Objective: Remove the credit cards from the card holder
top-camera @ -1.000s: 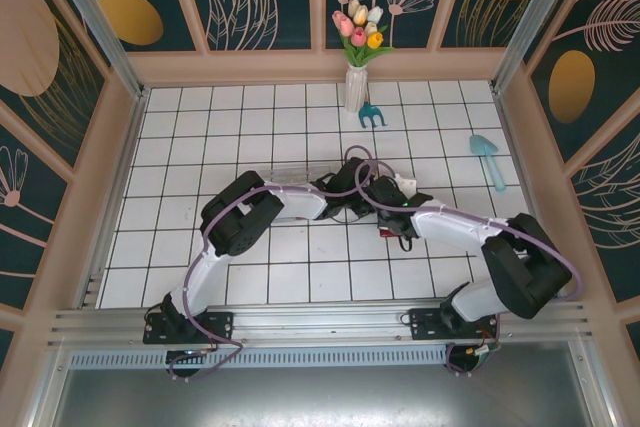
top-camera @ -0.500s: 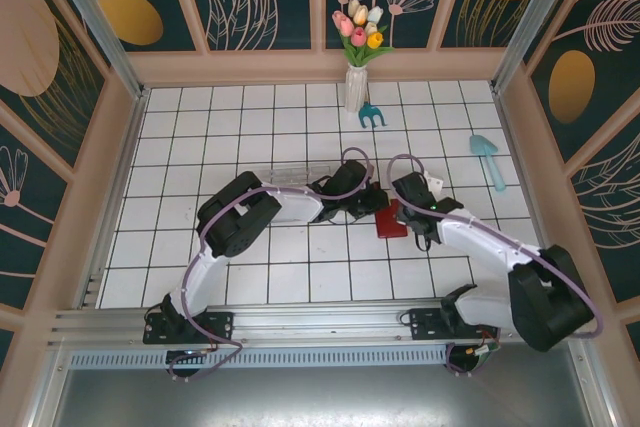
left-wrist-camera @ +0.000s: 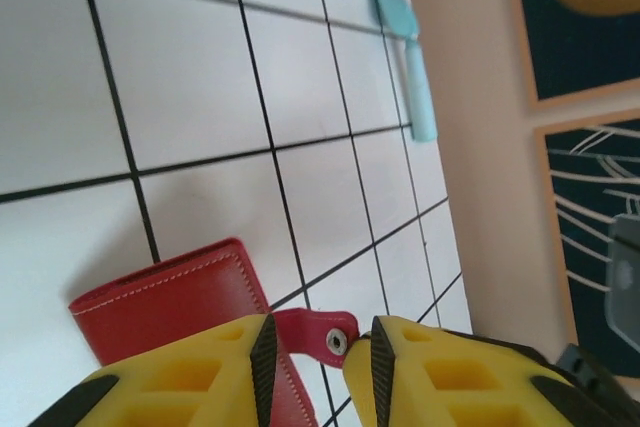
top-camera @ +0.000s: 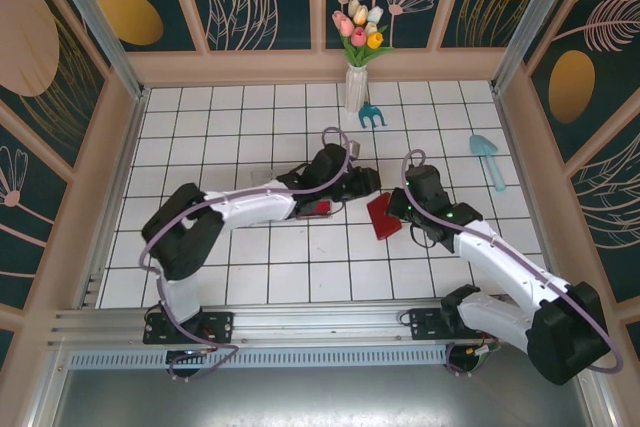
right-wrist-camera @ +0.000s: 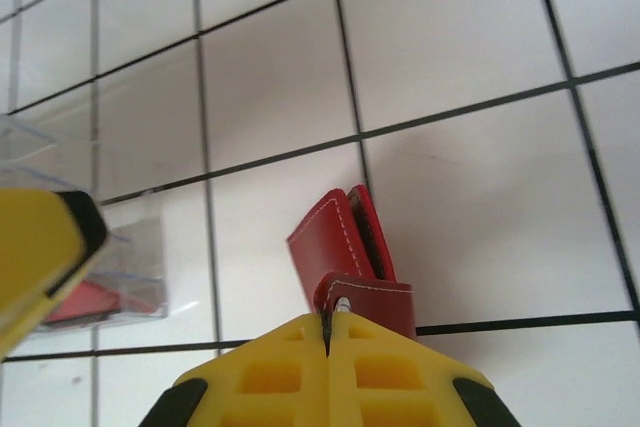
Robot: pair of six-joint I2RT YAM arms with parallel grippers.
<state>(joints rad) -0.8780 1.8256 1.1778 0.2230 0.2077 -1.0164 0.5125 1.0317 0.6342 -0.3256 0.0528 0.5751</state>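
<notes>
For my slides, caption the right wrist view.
Right claw pinching the snap tab of the red card holder, clear box at left.

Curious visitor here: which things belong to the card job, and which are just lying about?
Job: card holder, pinched by the right tool; red card, seemingly, in the clear box.
Lying about: tulip vase; blue rake; pale blue trowel.

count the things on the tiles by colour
red: 2, card holder, red card
blue: 2, trowel, rake
clear: 1, box
white: 1, vase of tulips
total: 6
</notes>
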